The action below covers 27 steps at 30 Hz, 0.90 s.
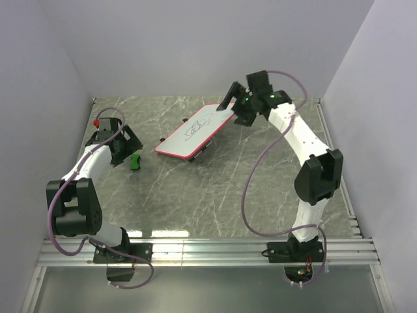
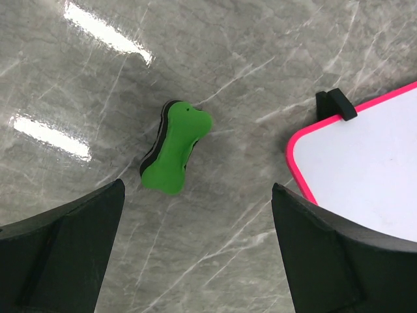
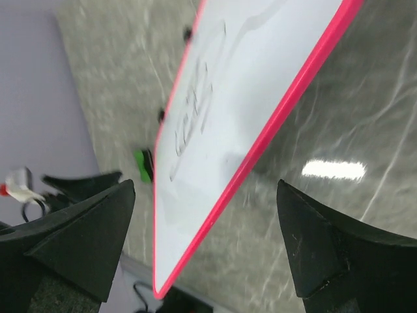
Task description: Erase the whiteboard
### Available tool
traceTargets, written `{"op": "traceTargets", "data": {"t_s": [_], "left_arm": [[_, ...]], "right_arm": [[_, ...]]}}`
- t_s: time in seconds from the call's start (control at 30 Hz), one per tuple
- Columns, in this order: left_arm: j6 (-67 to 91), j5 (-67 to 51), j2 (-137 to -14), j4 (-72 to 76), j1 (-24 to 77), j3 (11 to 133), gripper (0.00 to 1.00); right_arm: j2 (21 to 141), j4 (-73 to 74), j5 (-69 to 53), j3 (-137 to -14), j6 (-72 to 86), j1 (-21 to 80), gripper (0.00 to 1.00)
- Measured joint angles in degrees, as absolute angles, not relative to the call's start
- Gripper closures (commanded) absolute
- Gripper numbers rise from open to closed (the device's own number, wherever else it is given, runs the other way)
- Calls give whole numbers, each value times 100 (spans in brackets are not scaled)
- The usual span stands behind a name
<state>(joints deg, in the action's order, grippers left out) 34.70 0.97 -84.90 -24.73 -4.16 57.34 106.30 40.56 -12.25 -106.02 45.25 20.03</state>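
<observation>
Both claws stand wide open, gripping nothing. The whiteboard (image 1: 199, 130) lies on the tabletop (image 1: 215, 195) toward the far middle, scribbled face up. Its long axis runs diagonally from near-left to far-right. The right claw (image 3: 205, 248) hovers at its far-right end. The left claw (image 2: 199, 254) hangs over a green block (image 2: 174, 147) near the board's near-left corner.

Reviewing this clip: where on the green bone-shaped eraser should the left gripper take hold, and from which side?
Probably its narrow waist, from straight above: the green eraser lies flat on the table, apart from the whiteboard, with the open left gripper facing down at it. The flared ends should stop it sliding out.
</observation>
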Motion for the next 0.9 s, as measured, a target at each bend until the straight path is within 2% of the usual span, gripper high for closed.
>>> {"op": "traceTargets", "data": {"t_s": [0.13, 0.27, 0.37, 0.57, 0.67, 0.9], "left_arm": [[3393, 95, -8514, -2464, -416, 5734, 1], [3310, 99, -8538, -2436, -416, 5734, 1], [3245, 117, -8611, -2427, -416, 5734, 1], [3203, 141, -8661, -2432, -416, 5734, 1], [3170, 139, -8661, -2429, -416, 5730, 0], [3059, 95, -8661, -2379, -416, 5527, 3]], "right_arm": [[10735, 4226, -1391, -10318, 4888, 2379, 6], [10753, 4134, -1612, -10047, 5159, 2672, 14], [10873, 4062, -1741, -10047, 5271, 2834, 26], [11321, 4034, -1872, -10141, 5426, 2963, 69], [11439, 3992, -1951, -10444, 5454, 2902, 81], [11472, 4226, -1999, -10801, 5280, 2762, 86]]}}
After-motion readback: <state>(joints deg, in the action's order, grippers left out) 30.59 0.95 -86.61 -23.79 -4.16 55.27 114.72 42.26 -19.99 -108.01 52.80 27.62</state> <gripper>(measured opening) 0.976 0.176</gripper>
